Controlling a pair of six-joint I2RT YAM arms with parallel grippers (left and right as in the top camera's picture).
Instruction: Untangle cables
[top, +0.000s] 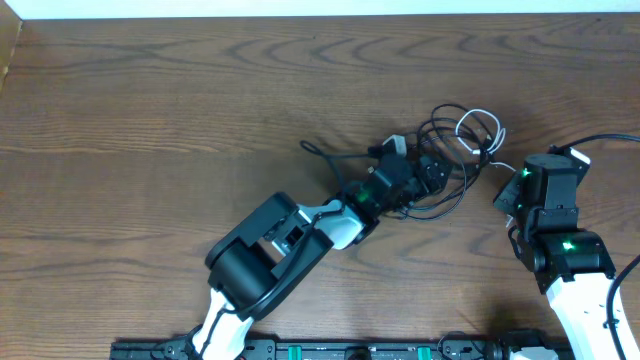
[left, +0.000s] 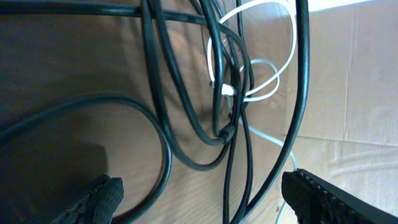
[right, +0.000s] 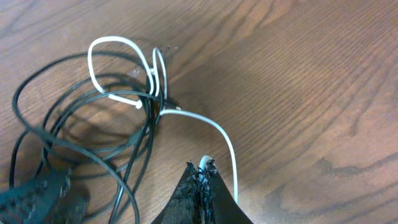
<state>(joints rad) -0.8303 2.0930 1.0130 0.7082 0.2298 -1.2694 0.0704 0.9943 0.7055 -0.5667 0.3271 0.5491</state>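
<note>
At two o'clock on the wooden worktop (top: 150, 100), the right gripper (right: 202, 171) pinches the thin white cable (right: 227, 143), likely anchoring it, while the left gripper (left: 199, 196) gapes wide over tangled thin black cables (left: 165, 143).

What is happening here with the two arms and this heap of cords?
Two robot arms are working on a tangle of thin cables on the wooden table. The right gripper is shut on the white cable, apparently near one end. The left gripper is open over the knot, with the black cables between its fingers. Nothing is separated yet.
</note>
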